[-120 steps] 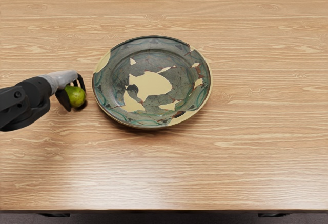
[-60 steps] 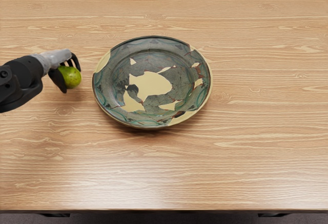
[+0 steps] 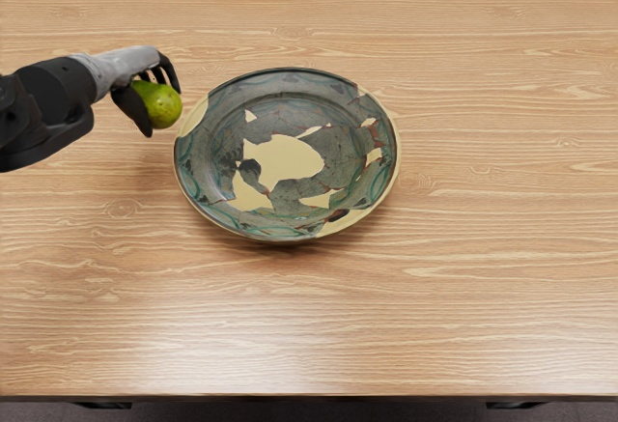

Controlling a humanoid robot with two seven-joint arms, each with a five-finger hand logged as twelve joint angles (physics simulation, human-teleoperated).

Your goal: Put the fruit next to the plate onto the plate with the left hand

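A small green fruit point(image 3: 160, 103) is held off the table, just left of the plate's upper left rim. My left hand point(image 3: 151, 92) is shut on it, dark fingers curled over its top and thumb under its left side. The arm comes in from the left edge. The round plate point(image 3: 382, 166) has a grey-green and cream pattern and lies flat at the table's middle, with nothing on it. The fruit hangs beside the rim, not over the dish. The right arm does not show.
The wooden table point(image 3: 483, 296) fills the view. Its front edge runs along the bottom and its far edge along the top.
The left hand has lifted the fruit off the table and carried it up and to the right, closer to the plate's upper left rim.
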